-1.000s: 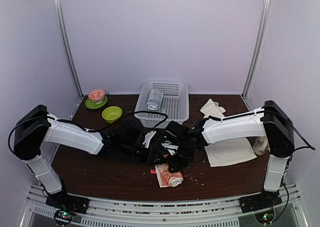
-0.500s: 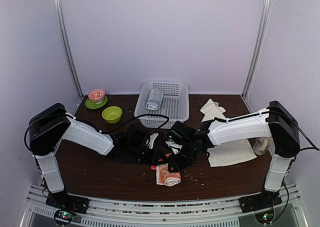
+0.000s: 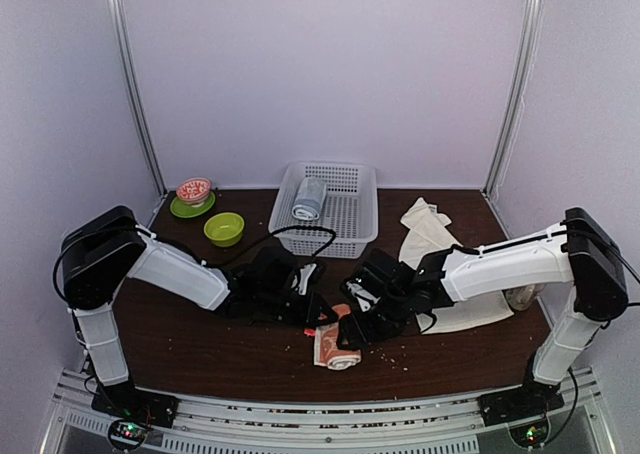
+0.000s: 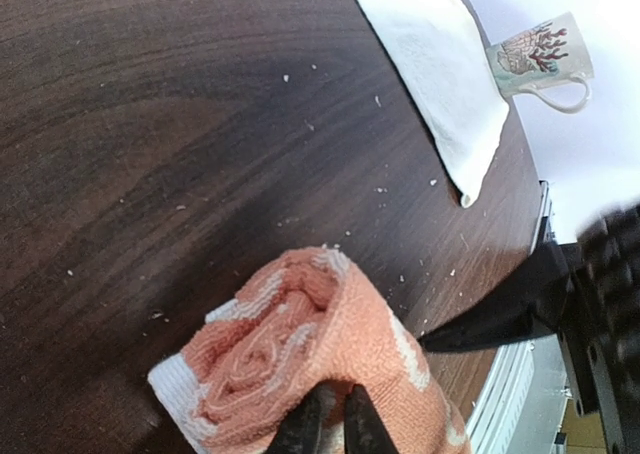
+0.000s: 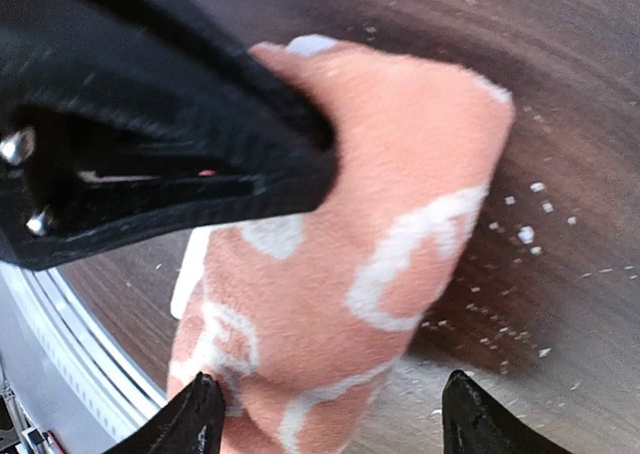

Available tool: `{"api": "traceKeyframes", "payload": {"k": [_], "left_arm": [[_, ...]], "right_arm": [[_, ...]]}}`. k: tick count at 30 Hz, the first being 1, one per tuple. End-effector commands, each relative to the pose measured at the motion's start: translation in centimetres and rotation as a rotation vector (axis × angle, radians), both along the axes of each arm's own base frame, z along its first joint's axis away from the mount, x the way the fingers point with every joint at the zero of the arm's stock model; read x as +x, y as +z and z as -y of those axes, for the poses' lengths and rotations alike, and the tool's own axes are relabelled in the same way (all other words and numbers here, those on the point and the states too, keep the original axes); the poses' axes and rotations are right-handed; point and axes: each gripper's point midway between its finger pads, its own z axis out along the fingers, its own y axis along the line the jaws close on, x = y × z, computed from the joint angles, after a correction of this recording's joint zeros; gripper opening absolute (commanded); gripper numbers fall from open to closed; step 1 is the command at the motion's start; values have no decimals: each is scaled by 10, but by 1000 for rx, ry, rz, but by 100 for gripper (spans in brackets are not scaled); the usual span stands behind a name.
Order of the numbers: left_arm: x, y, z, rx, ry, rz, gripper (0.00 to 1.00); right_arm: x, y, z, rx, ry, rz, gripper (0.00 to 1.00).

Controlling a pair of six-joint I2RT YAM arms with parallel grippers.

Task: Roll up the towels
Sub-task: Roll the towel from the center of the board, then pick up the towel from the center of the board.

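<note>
Top external view: the orange towel point(image 3: 336, 352) lies rolled up on the brown table point(image 3: 200, 334), near the front edge, about in the middle. Both claws meet right over its far end. The left claw point(image 3: 322, 322) comes in from the left and the right claw point(image 3: 350, 332) comes in from the right. The cream towel point(image 3: 470, 312) lies flat to the right, partly under the right arm, well apart from the roll. At the far side stands a white basket point(image 3: 350, 179) with a grey-blue rolled towel point(image 3: 308, 199) in it. To the left of it are 1 green bowl point(image 3: 224, 228) and 1 green plate point(image 3: 182, 209).

Left wrist view: the orange towel point(image 4: 300, 344) is a tight roll, and its swirl end shows. The left claw point(image 4: 333, 422) has its 2 tips pressed almost together, pinching the cloth on the side of the roll. A black finger of the right claw point(image 4: 495, 319) points at the roll from the right, just beside it. The cream towel point(image 4: 440, 74) and a mug point(image 4: 535, 59) are far off, well apart from the roll.

Right wrist view: the right claw point(image 5: 335, 424) is spread wide, with 1 tip on each side of the orange towel point(image 5: 400, 204). The towel sits between the 2 tips and the right tip is clear of it. The black left claw point(image 5: 160, 144) lies across the top of the roll.
</note>
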Motion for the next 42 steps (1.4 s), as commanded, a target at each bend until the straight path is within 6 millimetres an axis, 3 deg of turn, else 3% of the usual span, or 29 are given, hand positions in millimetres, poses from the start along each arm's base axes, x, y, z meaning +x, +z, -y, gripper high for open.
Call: {"api": "traceKeyframes", "payload": {"k": [1, 9, 14, 20, 24, 29, 36, 42], "left_arm": [[7, -29, -17, 83, 66, -30, 11], [6, -35, -22, 98, 80, -40, 10], [6, -35, -24, 102, 80, -39, 10], [6, -36, -25, 108, 84, -38, 9], [6, -39, -27, 114, 88, -41, 9], [5, -40, -27, 114, 88, -45, 9], [5, -41, -28, 116, 91, -45, 8], [5, -38, -28, 117, 86, -37, 8]], "right_arm": [[-10, -9, -9, -22, 3, 7, 75], [-18, -22, -12, -92, 9, 27, 74], [-10, 7, -21, 13, -25, 54, 76], [16, 27, -2, 164, -216, 48, 77], [24, 21, 3, 251, -308, -15, 77], [28, 16, -15, 329, -320, -80, 77], [28, -7, -25, 296, -320, -137, 75], [18, -28, -25, 237, -302, -197, 68]]}}
